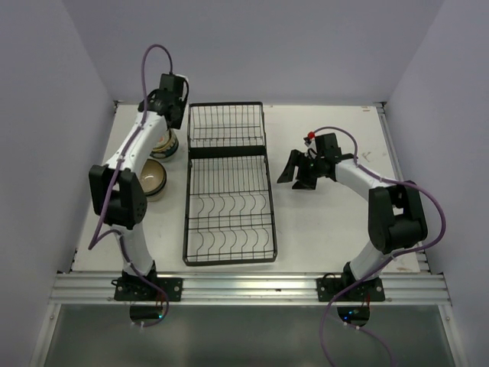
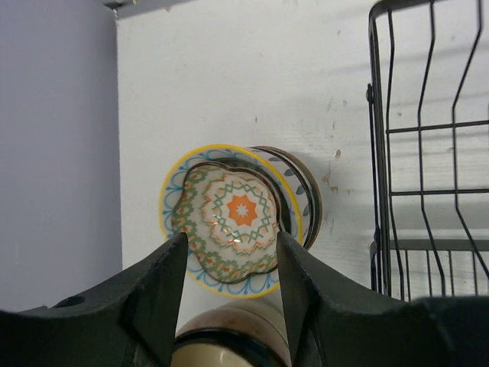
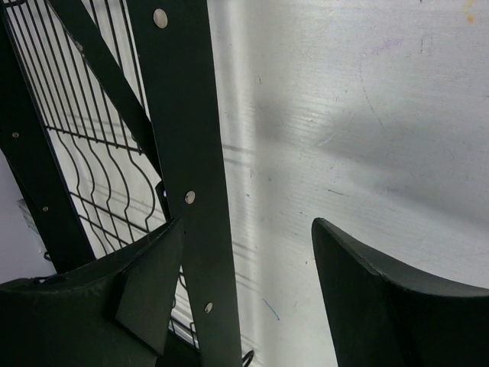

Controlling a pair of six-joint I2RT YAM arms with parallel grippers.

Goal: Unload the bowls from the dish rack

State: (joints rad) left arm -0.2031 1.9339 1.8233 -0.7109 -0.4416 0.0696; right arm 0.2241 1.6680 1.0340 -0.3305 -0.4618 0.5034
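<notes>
The black wire dish rack (image 1: 228,183) lies in the middle of the table and holds no bowls. A stack of patterned bowls (image 1: 163,144) stands left of the rack's far section; in the left wrist view its top bowl (image 2: 233,214) has an orange star and sits inside a yellow-rimmed one. A tan bowl (image 1: 153,178) stands just nearer, and its rim shows in the left wrist view (image 2: 229,345). My left gripper (image 2: 231,238) hangs open above the stack, touching nothing. My right gripper (image 1: 300,173) is open and empty, low over the table right of the rack.
The rack's edge (image 2: 428,153) is close on the right of the bowl stack. In the right wrist view the rack's dark side rail (image 3: 183,153) runs beside my left finger (image 3: 145,283). White walls border the table on the left, back and right.
</notes>
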